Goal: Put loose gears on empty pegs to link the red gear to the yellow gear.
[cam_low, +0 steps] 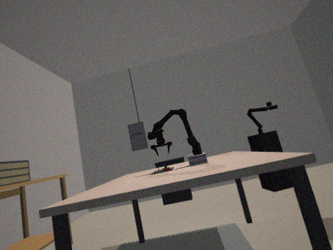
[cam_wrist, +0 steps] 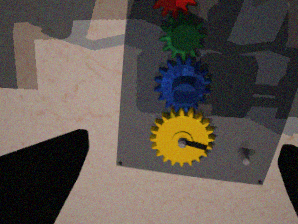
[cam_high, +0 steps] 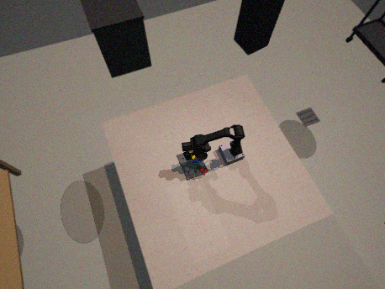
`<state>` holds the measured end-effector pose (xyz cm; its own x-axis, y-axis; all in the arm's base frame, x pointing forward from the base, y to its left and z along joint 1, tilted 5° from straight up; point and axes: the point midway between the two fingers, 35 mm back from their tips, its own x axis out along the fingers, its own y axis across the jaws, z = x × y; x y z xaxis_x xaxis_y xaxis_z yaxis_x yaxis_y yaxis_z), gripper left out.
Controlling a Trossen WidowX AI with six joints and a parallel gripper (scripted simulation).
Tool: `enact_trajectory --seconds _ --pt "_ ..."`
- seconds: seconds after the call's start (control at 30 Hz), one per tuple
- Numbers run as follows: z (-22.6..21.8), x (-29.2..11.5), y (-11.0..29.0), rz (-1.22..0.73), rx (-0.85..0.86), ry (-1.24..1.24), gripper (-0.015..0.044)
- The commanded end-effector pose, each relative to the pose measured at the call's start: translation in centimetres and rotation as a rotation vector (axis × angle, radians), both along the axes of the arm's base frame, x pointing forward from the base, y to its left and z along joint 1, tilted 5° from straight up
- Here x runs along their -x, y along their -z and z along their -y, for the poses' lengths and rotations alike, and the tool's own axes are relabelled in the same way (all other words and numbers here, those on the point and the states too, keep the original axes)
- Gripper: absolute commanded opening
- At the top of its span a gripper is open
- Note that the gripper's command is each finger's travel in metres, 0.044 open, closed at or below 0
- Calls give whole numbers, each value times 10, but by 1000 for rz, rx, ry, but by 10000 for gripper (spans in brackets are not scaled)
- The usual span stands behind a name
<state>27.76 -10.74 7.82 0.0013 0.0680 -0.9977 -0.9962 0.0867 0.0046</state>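
At the left end of the chain on the grey board [cam_high: 189, 174] [cam_low: 158, 171] [cam_wrist: 135, 150], the yellow gear [cam_high: 193, 157] [cam_wrist: 180, 140] could stay still if its teeth only seem to meet those of the blue gear [cam_high: 196, 161] [cam_wrist: 185, 85]; the wrist view shows them close, but not how deep they engage. The blue gear carries a raised middle and might be sitting a little high or tilted, from too light a push, and then it would ride over its neighbours. Next to the right, the green gear [cam_high: 199, 166] [cam_wrist: 182, 37] could fail likewise, slipping or jamming against the red gear [cam_high: 203, 170] [cam_low: 167, 169] [cam_wrist: 175, 6] if it is not fully down. A low sideways swing of the tool [cam_high: 196, 155] [cam_low: 163, 154] [cam_wrist: 185, 140] could also clip a gear and lift it, so going straight up first looks safer. An empty peg [cam_wrist: 246, 161] stands beside the yellow gear, probably not needed. As for pose, the tool is at the left end of the arm [cam_high: 218, 135] [cam_low: 178, 112], spread wide and holding nothing, pointing down above the board; rightward the arm climbs to a high bent elbow, then drops to its base [cam_high: 231, 156] [cam_low: 197, 160] on the tabletop [cam_high: 168, 235] [cam_low: 218, 174] [cam_wrist: 60, 100]
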Motion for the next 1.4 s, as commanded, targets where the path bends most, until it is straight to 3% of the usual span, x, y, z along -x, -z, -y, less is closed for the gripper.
enact_trajectory --seconds 0.0,1.1,1.37 --pt "0 0 -1 0 0 -5 440" --pt "-1 0 -1 0 1 -7 440" --pt "-77 -23 -17 27 5 -79 440"
